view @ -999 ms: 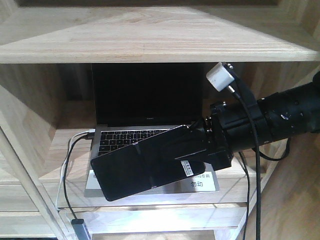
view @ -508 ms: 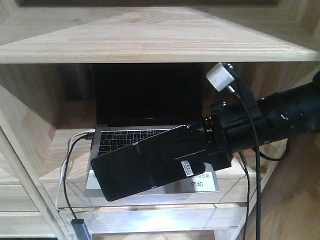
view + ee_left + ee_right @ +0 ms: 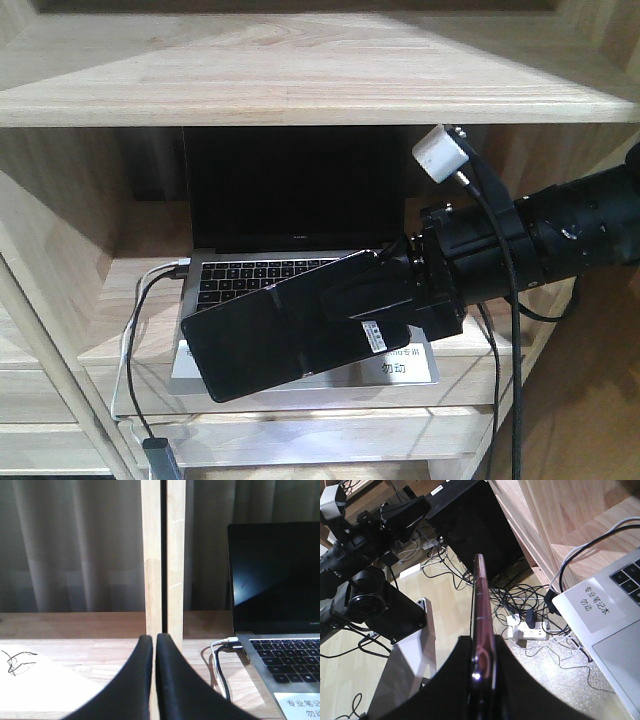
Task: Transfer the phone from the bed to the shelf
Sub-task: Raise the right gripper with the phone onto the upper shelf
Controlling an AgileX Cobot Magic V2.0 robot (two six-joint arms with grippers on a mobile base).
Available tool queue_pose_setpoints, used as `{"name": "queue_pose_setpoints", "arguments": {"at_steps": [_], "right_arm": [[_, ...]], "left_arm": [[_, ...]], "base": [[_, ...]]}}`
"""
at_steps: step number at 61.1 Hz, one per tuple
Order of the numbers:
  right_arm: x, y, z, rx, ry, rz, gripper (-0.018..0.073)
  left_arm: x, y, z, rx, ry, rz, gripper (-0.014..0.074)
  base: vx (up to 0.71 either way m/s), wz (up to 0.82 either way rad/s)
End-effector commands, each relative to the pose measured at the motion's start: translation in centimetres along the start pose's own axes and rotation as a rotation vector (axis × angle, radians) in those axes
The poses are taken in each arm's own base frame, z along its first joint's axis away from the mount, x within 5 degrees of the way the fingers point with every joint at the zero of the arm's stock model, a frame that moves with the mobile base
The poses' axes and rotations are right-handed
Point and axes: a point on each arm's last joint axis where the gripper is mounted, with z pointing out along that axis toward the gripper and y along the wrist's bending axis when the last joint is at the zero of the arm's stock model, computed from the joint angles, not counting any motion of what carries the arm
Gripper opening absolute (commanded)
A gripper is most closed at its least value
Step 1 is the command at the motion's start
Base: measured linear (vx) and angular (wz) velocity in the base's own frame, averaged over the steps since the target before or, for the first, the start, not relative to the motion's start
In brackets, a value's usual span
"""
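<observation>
Pale grained boards of the shelf (image 3: 300, 70) fill the front view. Its middle bay is taken up by an open grey laptop (image 3: 290, 215) with a dark screen, a white label card (image 3: 400, 365) on its palm rest and cables (image 3: 130, 340) plugged into its left side. A white camera block (image 3: 440, 155) sits on the right arm's wrist.

The phone (image 3: 270, 345) hangs in the air in front of that bay, tilted with its left end low, and hides part of the keyboard from the camera. The right fingers (image 3: 365, 292) are clamped on its right half, beside the barcode sticker.

Only the right wrist view shows the phone (image 3: 480, 595) edge-on, pinched between the two fingers (image 3: 452, 680). It stands out over a floor strewn with wires and a power strip (image 3: 527, 630), with the laptop's corner off to its right and apart from it.

From the left wrist, the left fingers (image 3: 140, 680) are pressed together on nothing. They sit before a wooden upright (image 3: 162, 555) with a curtain (image 3: 75, 545) behind.
</observation>
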Motion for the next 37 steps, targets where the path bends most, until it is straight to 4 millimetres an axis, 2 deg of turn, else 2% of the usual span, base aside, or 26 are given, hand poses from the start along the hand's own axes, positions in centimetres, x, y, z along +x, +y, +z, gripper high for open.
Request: {"name": "queue_pose_setpoints", "arguments": {"at_steps": [1, 22, 37], "right_arm": [[-1.7, 2.6, -1.2, -0.097, -0.109, -0.032, -0.0002], [-3.6, 5.6, -3.1, -0.104, -0.263, -0.109, -0.0002], [-8.0, 8.4, -5.8, -0.055, -0.343, -0.233, -0.0002]], "left_arm": [[-1.5, 0.0, -0.2, 0.004, -0.104, -0.019, 0.0001], [-1.5, 0.0, -0.2, 0.004, -0.104, -0.019, 0.0001], [-1.5, 0.0, -0.2, 0.004, -0.104, -0.019, 0.0001]], "base": [[0.0, 0.0], [0.0, 0.0], [0.0, 0.0]]}}
